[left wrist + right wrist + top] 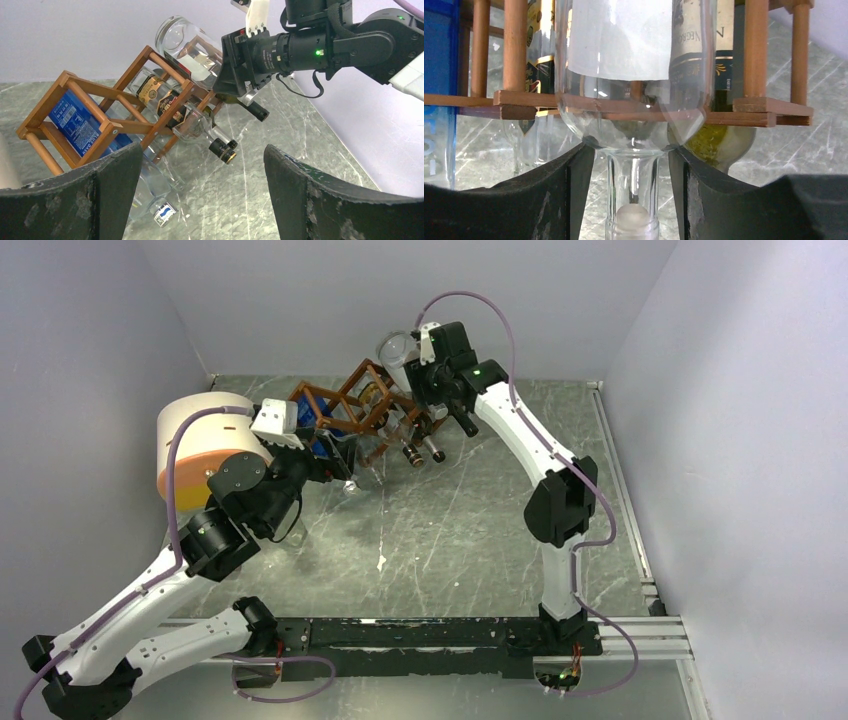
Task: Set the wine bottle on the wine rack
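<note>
Right gripper (631, 162) sits at the mouth end of the wine bottle (634, 75), one black finger on either side of the clear neck. A narrow gap shows on both sides, so the jaws stand a little apart and are not pinching the glass. The fingertips (583, 155) come up just under the bottle's shoulder.

This clear, white-labelled bottle lies in an upper cell of the wine rack (516, 60). Its body runs through the reddish-brown wooden frame, its base sticks out at the far side, and its neck points out toward the right arm.

Other cells are filled too. They hold a bottle with a blue label (75, 122) at the left end, a bottle with a gold-and-black label (160, 97) in the middle, and a green bottle (719, 142) beside the clear one.

Left gripper (202, 150) hovers near the rack's front, jaws spread wide with nothing between them.

On the grey marbled table (450, 530), a cream-and-orange cylinder (200, 440) stands at the left, near the rack
</note>
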Controlling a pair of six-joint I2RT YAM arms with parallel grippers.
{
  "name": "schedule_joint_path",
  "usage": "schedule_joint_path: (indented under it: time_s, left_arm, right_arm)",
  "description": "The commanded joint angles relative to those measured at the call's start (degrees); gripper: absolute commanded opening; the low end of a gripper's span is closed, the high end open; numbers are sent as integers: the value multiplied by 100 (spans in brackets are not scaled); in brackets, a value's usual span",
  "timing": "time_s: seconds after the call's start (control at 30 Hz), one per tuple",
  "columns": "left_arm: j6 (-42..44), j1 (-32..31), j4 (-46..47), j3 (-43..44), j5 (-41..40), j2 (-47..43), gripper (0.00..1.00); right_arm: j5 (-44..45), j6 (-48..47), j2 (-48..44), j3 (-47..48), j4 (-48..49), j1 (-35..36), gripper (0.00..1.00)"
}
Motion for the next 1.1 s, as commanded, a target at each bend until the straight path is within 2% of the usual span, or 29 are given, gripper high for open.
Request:
schedule_joint_path:
  time_s: [0.0, 0.27, 0.47, 0.63, 0.77, 0.97, 1.07]
  left_arm:
    - [21, 45, 2, 152, 44, -38, 94]
    - [58, 42, -8, 210, 32, -80, 94]
    - [162, 40, 65, 408, 114, -192, 94]
    - [343, 44, 153, 749, 274, -415, 92]
    - [501, 45, 341, 934, 297, -718, 92]
    - [834, 42, 588, 1123, 425, -959, 92]
    - [939, 46, 541, 1279, 369, -934, 92]
  right_arm:
    - [224, 21, -538, -102, 521, 23, 61]
    - [394, 169, -1229, -545, 860, 190, 62]
    - [520, -5, -1929, -1452, 1513, 905, 62]
    - [512, 53, -2472, -2540, 2484, 1640, 62]
    - [78, 436, -2680, -3232, 3343, 1932, 62]
    - [-444, 934, -2729, -4177, 4942, 2413, 62]
    - [-576, 1002, -2530, -4339, 5687, 2720, 64]
